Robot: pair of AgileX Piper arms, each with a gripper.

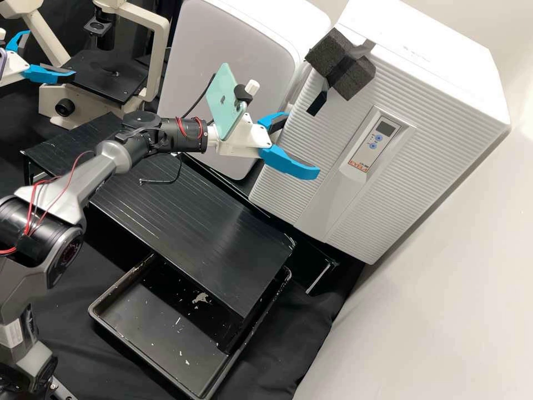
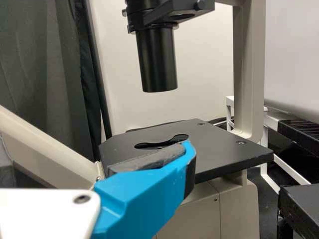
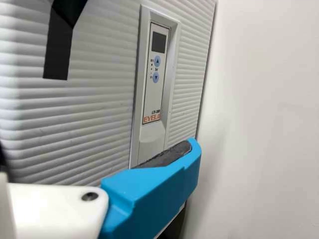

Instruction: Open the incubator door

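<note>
The white incubator (image 1: 438, 94) stands at the right of the high view, close to the pale wall (image 1: 472, 300), its ribbed door (image 1: 411, 189) shut. The door carries a control panel (image 1: 373, 143) with a dark display and two blue buttons; dark foam (image 1: 338, 62) sits at its upper edge, with a black strip (image 1: 317, 103) hanging from it.

In front of the door is the right claw (image 1: 303, 143), its blue fingers spread, with nothing between them. I cannot tell whether it touches the door. A mint-green phone (image 1: 221, 97) is mounted on the same arm, just behind the claw.

Beside the incubator stands a white cabinet (image 1: 244, 61) with rounded corners and a greyish front. Before the two lies a black slatted platform (image 1: 216, 244), raised over part of a black tray (image 1: 100, 319); pale flakes and smears mark the tray's bottom. The surface (image 1: 277, 361) around and under the tray is draped in black cloth, which falls in loose folds toward the wall.

At the upper left of the high view stands a cream microscope (image 1: 158, 61) with a flat black stage (image 1: 105, 78). The left claw (image 1: 51, 53) is near that stage, spread as well and holding nothing. The left wrist view shows a dark curtain (image 2: 45, 64) behind the microscope, next to a pale backdrop (image 2: 117, 55).
</note>
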